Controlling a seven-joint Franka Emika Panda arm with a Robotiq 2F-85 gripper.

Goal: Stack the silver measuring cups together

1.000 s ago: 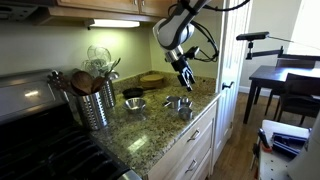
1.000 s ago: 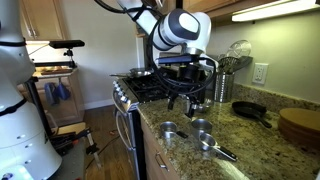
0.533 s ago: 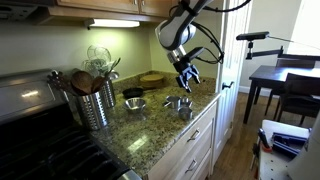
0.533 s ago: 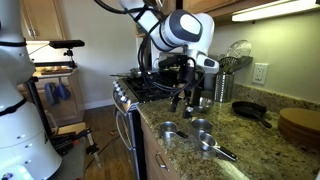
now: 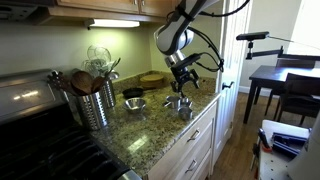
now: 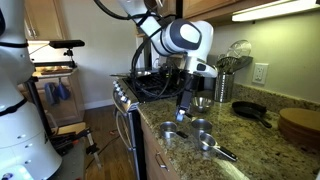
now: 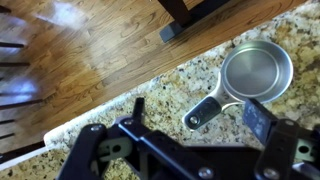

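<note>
Just ahead of your claw [image 7: 180,140] sits a measuring cup [image 7: 258,68] on the counter [image 7: 150,95], handle [image 7: 205,112] pointing back at it. The jaws are spread and empty, probably ready to straddle that handle.

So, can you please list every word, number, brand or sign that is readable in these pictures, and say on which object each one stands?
None: no text can be read in any view.
silver measuring cup, flat handle: no size mark can be made out in the wrist view; too blurred.
measuring cups on the counter, in an exterior view: too small to read.
utensil canister: no label shows.
</note>
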